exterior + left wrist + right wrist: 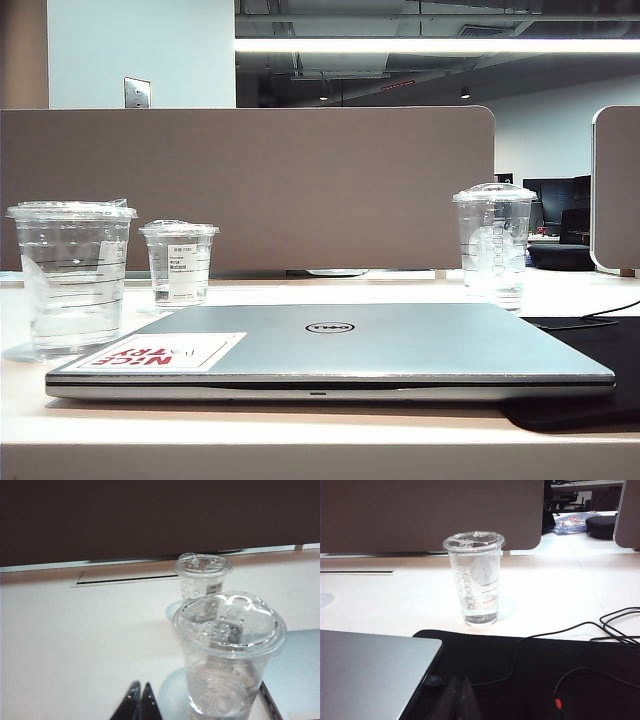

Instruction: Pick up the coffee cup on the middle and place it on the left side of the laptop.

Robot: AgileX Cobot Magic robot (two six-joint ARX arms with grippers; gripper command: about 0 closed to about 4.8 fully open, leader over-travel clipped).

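Desk (75,640) bare under left end effector (140,703); right end effector (457,700) over mat (530,680).

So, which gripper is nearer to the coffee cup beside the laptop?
Left. The left gripper, jaws shut, sits just beside the coffee cup. The right gripper is at the laptop's other end, facing the dome-lidded cup.

An office — desk partition (250,185), monitors (555,200) behind, exposed ceiling.
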